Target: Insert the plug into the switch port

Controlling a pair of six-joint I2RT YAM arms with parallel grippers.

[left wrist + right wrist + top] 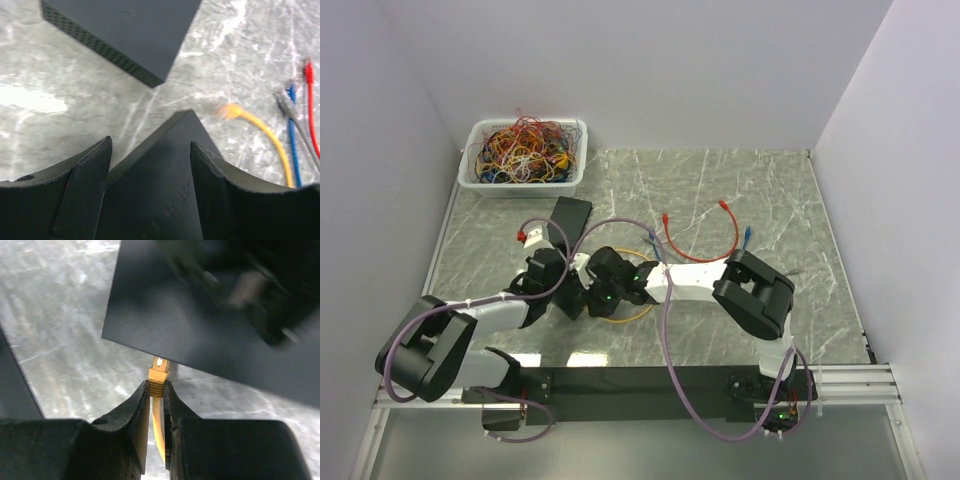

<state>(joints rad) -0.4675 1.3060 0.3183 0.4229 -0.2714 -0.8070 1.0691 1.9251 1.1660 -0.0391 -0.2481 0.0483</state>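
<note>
- Step in hand: finishing the insertion — the plug (158, 371) is in the port.
- Right gripper (156, 386): jaws narrow, pinching the yellow plug behind its head, tip inside the switch's port.
- Left gripper (150, 147): jaws wide, pressed to either side of the switch, seemingly bracing it.
- Ports are hidden — cannot tell which one the plug is in.
- Next, I'd judge: the right gripper lets go of the plug, while the left gripper releases the switch.

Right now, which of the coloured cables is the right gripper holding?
The yellow cable: its plug is pinched in the right gripper. The red cable, blue cable and grey cable lie loose on the table.
</note>
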